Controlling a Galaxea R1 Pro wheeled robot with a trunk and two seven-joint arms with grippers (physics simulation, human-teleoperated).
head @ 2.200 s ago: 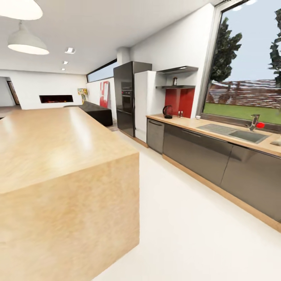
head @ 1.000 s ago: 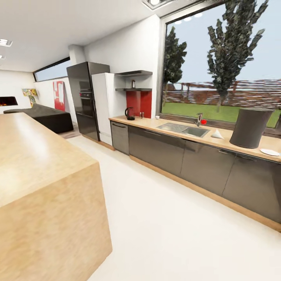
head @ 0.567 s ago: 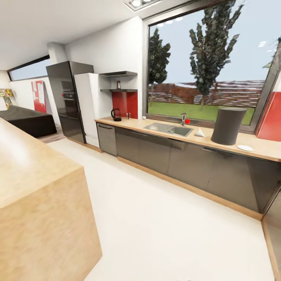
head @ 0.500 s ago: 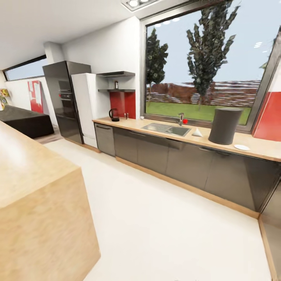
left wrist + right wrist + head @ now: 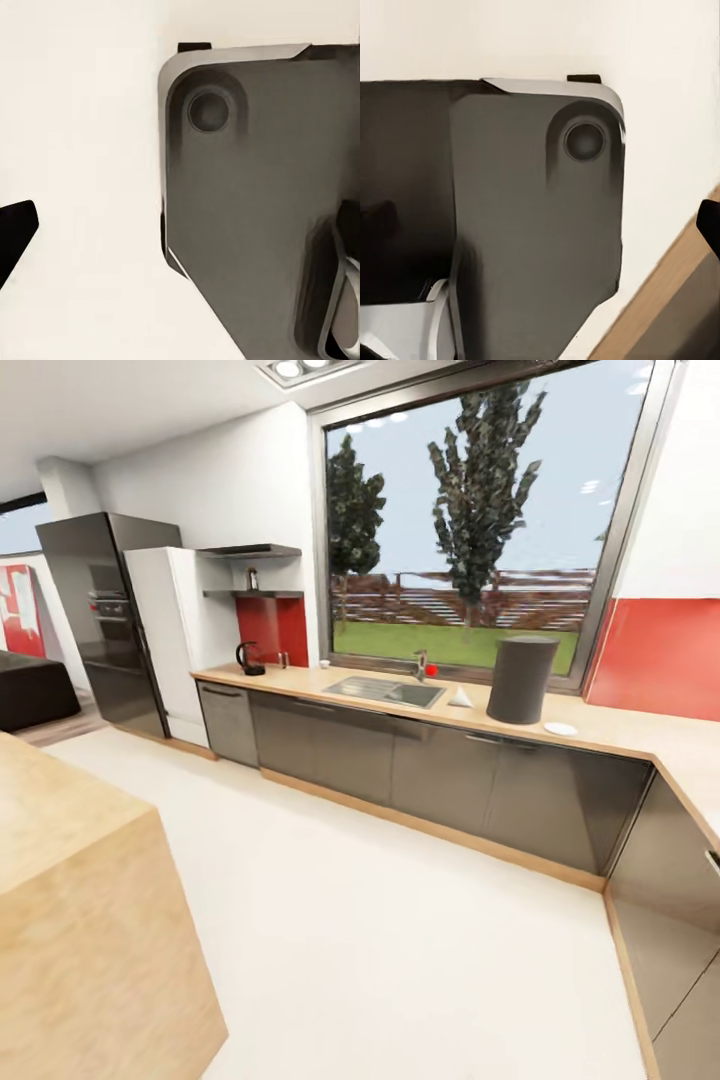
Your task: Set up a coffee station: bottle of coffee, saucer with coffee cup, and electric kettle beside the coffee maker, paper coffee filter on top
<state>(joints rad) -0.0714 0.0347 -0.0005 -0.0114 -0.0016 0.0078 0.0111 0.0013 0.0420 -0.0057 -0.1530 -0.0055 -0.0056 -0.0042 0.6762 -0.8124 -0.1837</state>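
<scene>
One dark cylindrical coffee maker stands on the counter by the window, with one white paper filter beside the sink and one saucer toward the corner. One black kettle sits at the far end. The head view has swung right since earlier. Neither gripper's opening can be told.

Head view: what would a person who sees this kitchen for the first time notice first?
Probably the large window with tall trees outside, above the long wooden countertop. Next, the tall dark cylinder of the coffee maker stands on that counter right of the sink, with a white saucer at its right and the paper coffee filter at its left. Far left on the counter sits the electric kettle, below a shelf.
</scene>
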